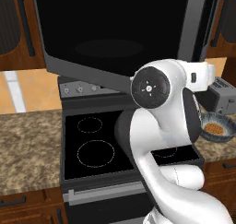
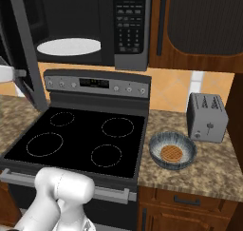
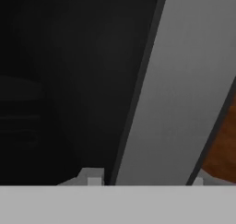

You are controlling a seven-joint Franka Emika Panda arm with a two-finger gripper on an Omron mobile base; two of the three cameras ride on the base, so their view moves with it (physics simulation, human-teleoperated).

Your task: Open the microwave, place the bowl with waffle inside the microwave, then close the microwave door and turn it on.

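Door (image 2: 24,49) stands swung wide at the far left, edge-on in the right base view, with the pincer (image 3: 146,179) at its outer edge. In the hand view a long grey bar of that door runs between the two fingertips (image 3: 94,177), its long axis crossing the gap between them. The tips sit either side of it, but whether they press on it cannot be told. Right of the pincer, the microwave (image 2: 131,30) cavity gapes, its white turntable (image 2: 69,46) bare. Further right and well below the pincer, across the stove (image 2: 80,139), the bowl (image 2: 156,147) rests on the counter (image 2: 209,170) with the waffle (image 2: 171,153) inside, just before the toaster (image 2: 206,117). Judging by this, the next reach must leave the door and travel down and rightward; the bowl, being round, favours no approach angle.
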